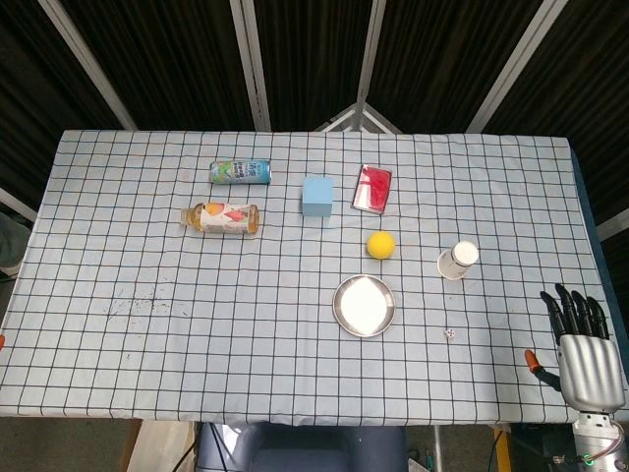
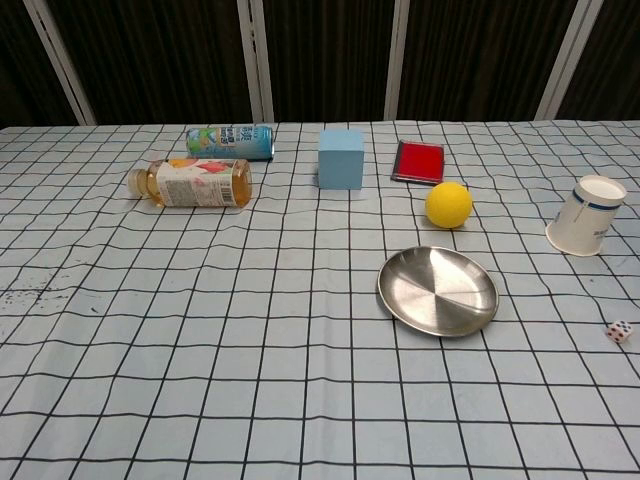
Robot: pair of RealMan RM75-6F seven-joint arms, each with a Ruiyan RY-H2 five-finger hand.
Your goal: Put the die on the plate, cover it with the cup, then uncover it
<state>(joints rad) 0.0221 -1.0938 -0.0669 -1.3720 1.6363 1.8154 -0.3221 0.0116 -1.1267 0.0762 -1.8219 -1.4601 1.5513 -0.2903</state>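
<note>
A small white die (image 1: 451,334) (image 2: 620,331) lies on the checked cloth, right of the round metal plate (image 1: 364,305) (image 2: 437,290), which has nothing on it. A white paper cup (image 1: 457,261) (image 2: 586,228) stands upside down, tilted, behind the die on the right. My right hand (image 1: 582,344) shows only in the head view, at the table's front right edge, well right of the die, fingers straight and apart, holding nothing. Of my left hand, only the orange thumb tip appears, at the head view's left edge.
A yellow ball (image 1: 381,244) (image 2: 448,204) sits just behind the plate. Further back are a light blue block (image 1: 316,196) (image 2: 341,159), a red flat box (image 1: 372,188) (image 2: 417,162), a lying juice bottle (image 1: 221,217) (image 2: 190,184) and a lying can (image 1: 240,171) (image 2: 230,140).
</note>
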